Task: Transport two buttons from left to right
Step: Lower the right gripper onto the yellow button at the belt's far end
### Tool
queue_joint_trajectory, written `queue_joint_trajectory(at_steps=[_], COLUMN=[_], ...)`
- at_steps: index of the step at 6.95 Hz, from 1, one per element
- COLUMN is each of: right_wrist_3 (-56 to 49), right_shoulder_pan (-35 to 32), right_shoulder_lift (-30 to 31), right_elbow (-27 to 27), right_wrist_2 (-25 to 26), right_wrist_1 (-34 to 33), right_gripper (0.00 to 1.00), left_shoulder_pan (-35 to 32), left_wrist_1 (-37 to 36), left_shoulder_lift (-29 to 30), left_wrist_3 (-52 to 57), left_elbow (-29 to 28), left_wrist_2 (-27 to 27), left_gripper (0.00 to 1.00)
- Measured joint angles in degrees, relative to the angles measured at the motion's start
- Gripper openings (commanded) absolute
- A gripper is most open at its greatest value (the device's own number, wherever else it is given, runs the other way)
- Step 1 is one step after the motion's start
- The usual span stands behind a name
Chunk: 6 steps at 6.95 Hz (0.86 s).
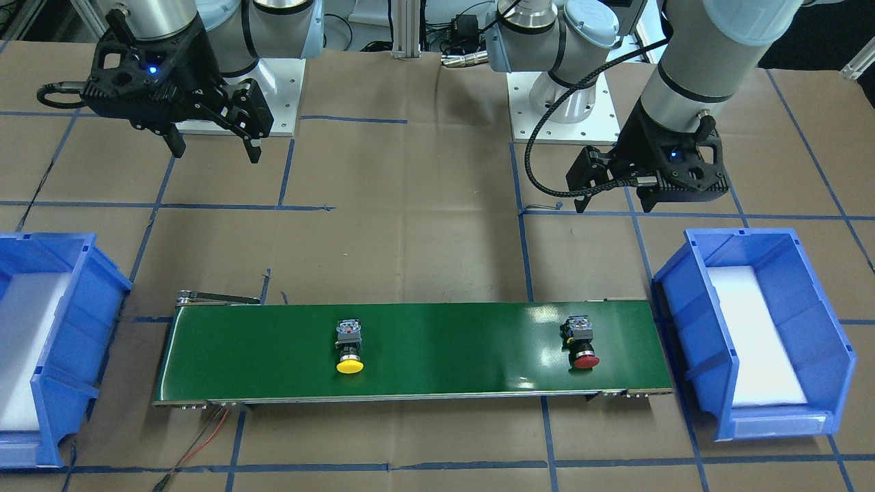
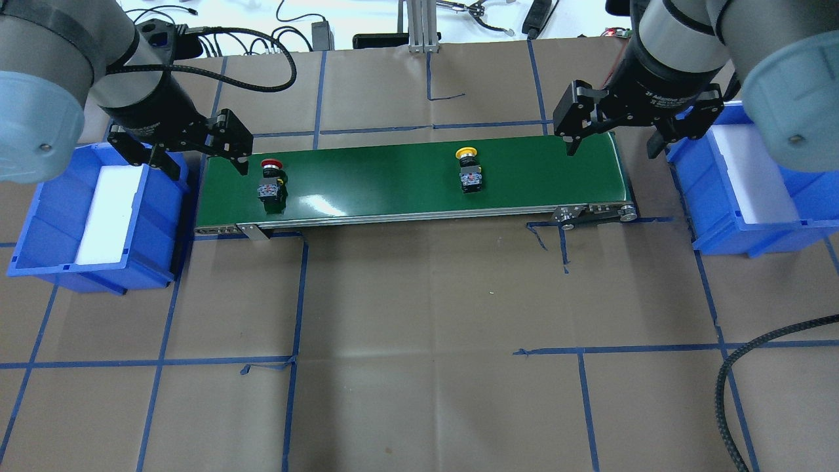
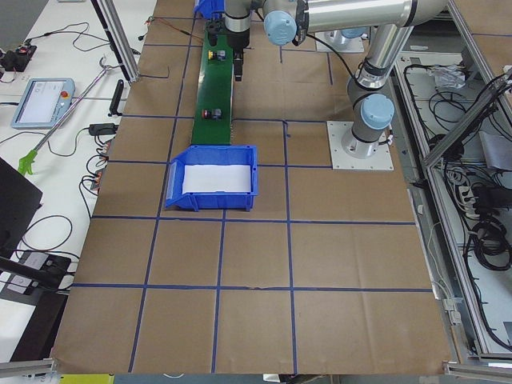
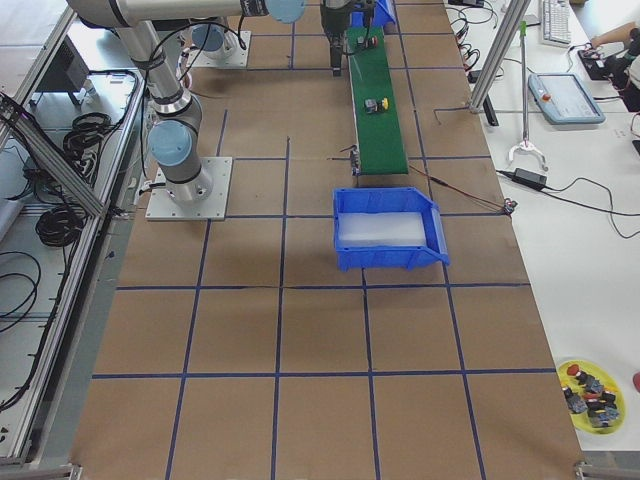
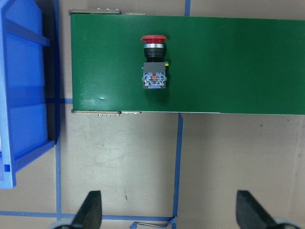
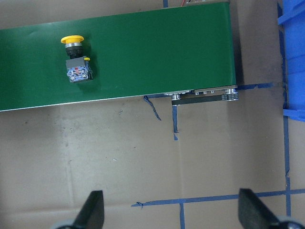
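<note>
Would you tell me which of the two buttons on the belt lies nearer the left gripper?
The red-capped button, at the end of the belt beside the left gripper; the yellow-capped button lies farther along, past the middle.

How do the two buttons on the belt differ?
The red button has a red cap, the yellow button a yellow one. Red lies near the left end of the green belt, yellow right of its middle. Both lie sideways, caps away from the robot, ungripped.

Table: brown paper cover, blue tape grid. Green conveyor belt lengthwise; left bin, right bin just beyond belt ends. Red button, yellow button on belt, well apart.
</note>
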<state>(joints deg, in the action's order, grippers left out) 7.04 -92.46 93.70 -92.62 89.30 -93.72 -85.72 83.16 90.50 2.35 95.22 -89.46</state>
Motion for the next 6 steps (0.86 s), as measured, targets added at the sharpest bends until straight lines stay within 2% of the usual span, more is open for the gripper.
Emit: queue_joint_trajectory(at_steps=[2, 6], right_wrist_3=[-1.22, -1.12], right_shoulder_pan=[0.1, 0.19], right_shoulder_lift=[-4.72, -15.54], right_elbow=[0.14, 0.5], right_wrist_2=[0.06, 0.15], right_wrist_1=[-4.91, -20.26], right_gripper=[1.0, 1.0], left_shoulder_pan=[-0.81, -0.93], left_wrist_1=[-0.42, -0.6], left_shoulder_lift=[0.25, 0.19], left_wrist_3=[-0.43, -0.5], left_elbow=[0.08, 0.05], left_wrist_2=[-0.01, -0.01], left_gripper=[1.0, 1.0])
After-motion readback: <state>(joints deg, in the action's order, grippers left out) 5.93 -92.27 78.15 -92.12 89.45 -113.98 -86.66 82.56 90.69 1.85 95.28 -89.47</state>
